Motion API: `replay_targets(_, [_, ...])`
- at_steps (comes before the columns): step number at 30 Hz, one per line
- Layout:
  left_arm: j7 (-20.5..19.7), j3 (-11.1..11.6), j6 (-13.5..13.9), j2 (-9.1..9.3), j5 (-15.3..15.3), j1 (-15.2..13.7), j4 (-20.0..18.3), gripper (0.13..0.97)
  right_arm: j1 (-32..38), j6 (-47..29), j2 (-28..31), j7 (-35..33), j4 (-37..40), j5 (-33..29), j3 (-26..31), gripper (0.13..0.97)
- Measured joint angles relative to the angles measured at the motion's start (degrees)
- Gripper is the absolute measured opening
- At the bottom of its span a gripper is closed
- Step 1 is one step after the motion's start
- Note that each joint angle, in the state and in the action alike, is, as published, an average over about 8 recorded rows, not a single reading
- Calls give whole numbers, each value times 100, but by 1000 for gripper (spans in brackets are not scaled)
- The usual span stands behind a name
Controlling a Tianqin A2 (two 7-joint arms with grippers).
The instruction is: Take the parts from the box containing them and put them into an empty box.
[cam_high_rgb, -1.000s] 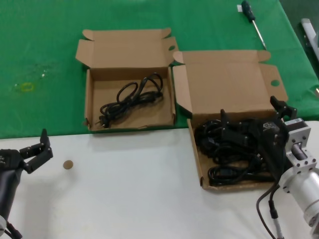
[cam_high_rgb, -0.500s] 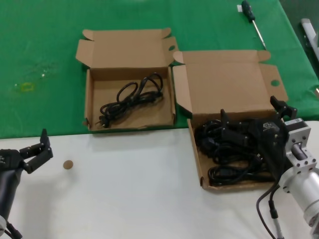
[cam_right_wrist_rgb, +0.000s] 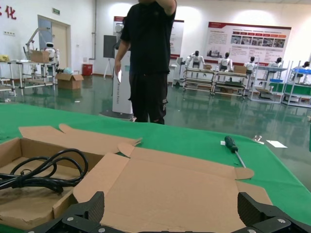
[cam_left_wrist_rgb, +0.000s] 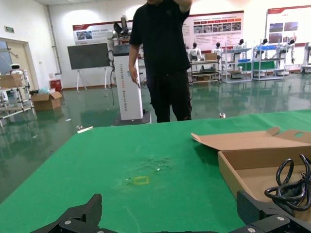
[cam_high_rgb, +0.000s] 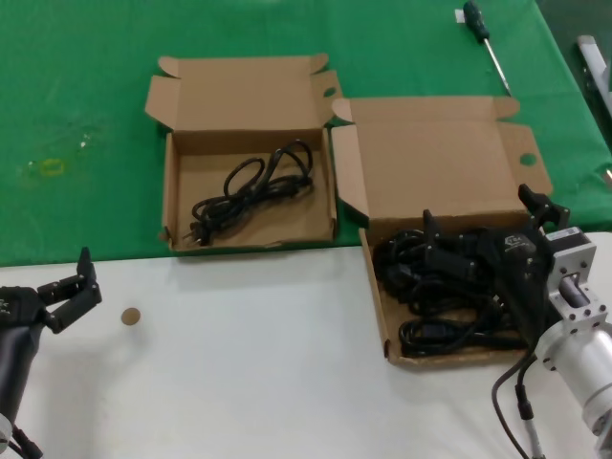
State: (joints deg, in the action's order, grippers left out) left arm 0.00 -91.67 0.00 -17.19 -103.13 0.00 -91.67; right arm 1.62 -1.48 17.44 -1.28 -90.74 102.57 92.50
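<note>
The wider cardboard box (cam_high_rgb: 375,287) lies at the right, its flap lid (cam_high_rgb: 440,163) folded back, with a heap of black coiled cords (cam_high_rgb: 421,277) inside. My right gripper (cam_high_rgb: 478,212) hangs open just over that heap with nothing between its fingers; in the right wrist view it (cam_right_wrist_rgb: 170,216) faces the lid (cam_right_wrist_rgb: 170,187). The narrower box (cam_high_rgb: 170,191) to the left holds one coiled cord (cam_high_rgb: 253,191), which also shows in the left wrist view as a cord (cam_left_wrist_rgb: 291,187). My left gripper (cam_high_rgb: 69,287) rests open over the white table at the far left.
A green-handled screwdriver (cam_high_rgb: 483,36) lies on the green cloth behind the wide box. A small brown disc (cam_high_rgb: 130,316) sits on the white table near my left gripper. A person (cam_left_wrist_rgb: 163,63) stands beyond the table's far edge.
</note>
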Motion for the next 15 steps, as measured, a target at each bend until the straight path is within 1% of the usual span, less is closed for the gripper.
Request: replay_targets(15, [0, 0, 0, 0, 0, 0, 0, 966, 0, 0, 0, 0, 0, 0, 0, 966])
